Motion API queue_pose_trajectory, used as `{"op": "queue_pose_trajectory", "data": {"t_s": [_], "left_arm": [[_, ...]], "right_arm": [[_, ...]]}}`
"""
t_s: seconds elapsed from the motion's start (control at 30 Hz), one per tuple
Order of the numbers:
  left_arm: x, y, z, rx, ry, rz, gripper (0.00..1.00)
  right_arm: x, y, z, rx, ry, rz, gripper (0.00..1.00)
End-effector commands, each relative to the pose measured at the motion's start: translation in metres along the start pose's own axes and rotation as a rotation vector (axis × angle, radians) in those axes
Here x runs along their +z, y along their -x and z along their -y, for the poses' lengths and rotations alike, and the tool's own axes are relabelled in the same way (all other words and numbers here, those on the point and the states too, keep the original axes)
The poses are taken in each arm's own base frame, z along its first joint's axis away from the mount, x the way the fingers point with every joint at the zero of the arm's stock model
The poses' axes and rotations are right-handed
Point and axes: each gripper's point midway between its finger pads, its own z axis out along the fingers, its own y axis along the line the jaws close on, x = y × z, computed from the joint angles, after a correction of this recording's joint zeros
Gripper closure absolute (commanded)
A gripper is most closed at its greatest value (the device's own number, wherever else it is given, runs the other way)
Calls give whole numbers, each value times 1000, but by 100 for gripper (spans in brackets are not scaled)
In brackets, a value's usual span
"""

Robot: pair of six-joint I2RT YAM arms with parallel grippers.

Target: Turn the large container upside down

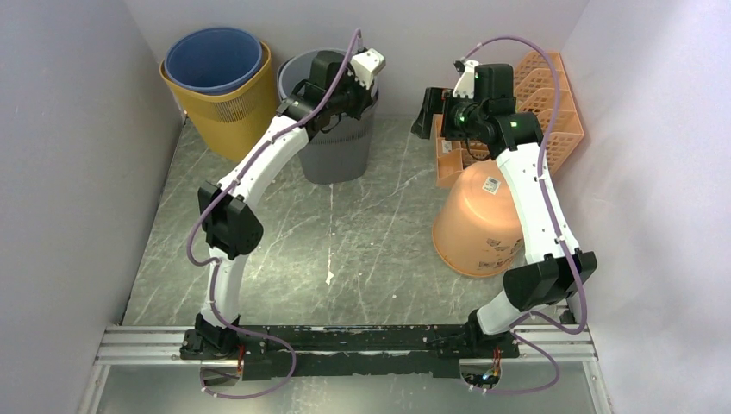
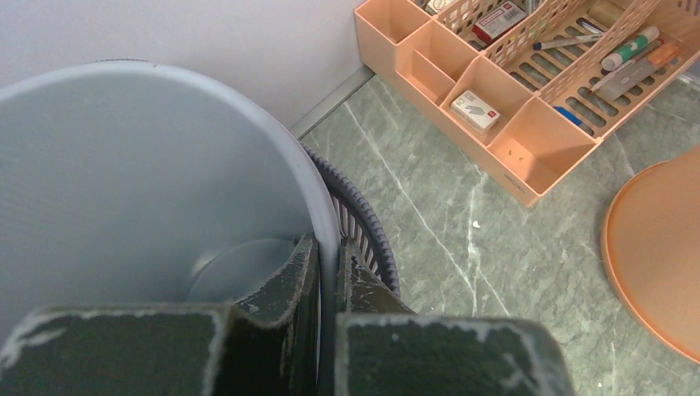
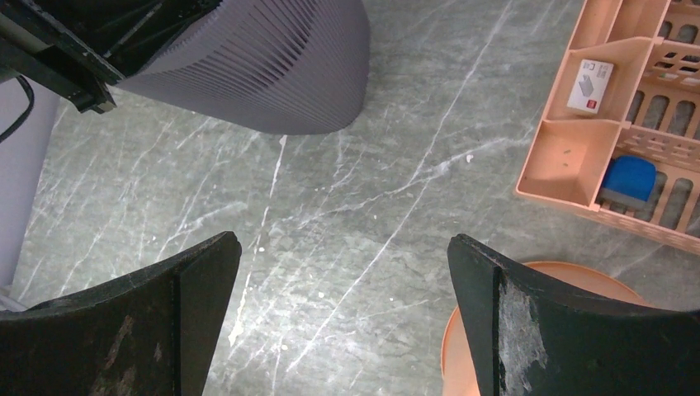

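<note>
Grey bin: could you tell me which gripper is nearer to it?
Left. The left gripper is closed on the rim of the grey bin, one finger inside, one outside; the right gripper hangs open, apart from it.

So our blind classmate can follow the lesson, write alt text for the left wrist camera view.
The left pincer is clamped on the rim of a grey bin, one finger inside, one outside. Beyond, on a green marbled table, sit an orange desk organiser holding stationery and the curved edge of an orange bin.

Bright even light, soft shadows, mostly sharp
</note>
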Motion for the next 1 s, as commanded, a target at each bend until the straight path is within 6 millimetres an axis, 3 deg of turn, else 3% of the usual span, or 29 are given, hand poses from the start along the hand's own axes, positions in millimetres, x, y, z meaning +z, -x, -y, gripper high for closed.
{"op": "queue_pose_trajectory", "data": {"t_s": [0.0, 0.17, 0.3, 0.7, 0.83, 0.97], "left_arm": [[-14, -37, -16, -42, 70, -140, 93], [-54, 61, -35, -29, 157, 121, 93], [-93, 120, -41, -25, 202, 326, 93], [-189, 223, -39, 39, 230, 688, 93], [-245, 259, -27, -9, 194, 839, 93], [-303, 276, -18, -99, 168, 933, 93]], "right_arm": [[-7, 1, 1, 3, 1, 21, 0], [-4, 0, 3, 4, -8, 20, 0], [-1, -4, 5, 3, -12, 19, 0], [5, -19, 20, 16, -80, -34, 0], [-2, -24, 14, 13, -44, -8, 0], [-17, -33, 5, 10, 0, 33, 0]]}}
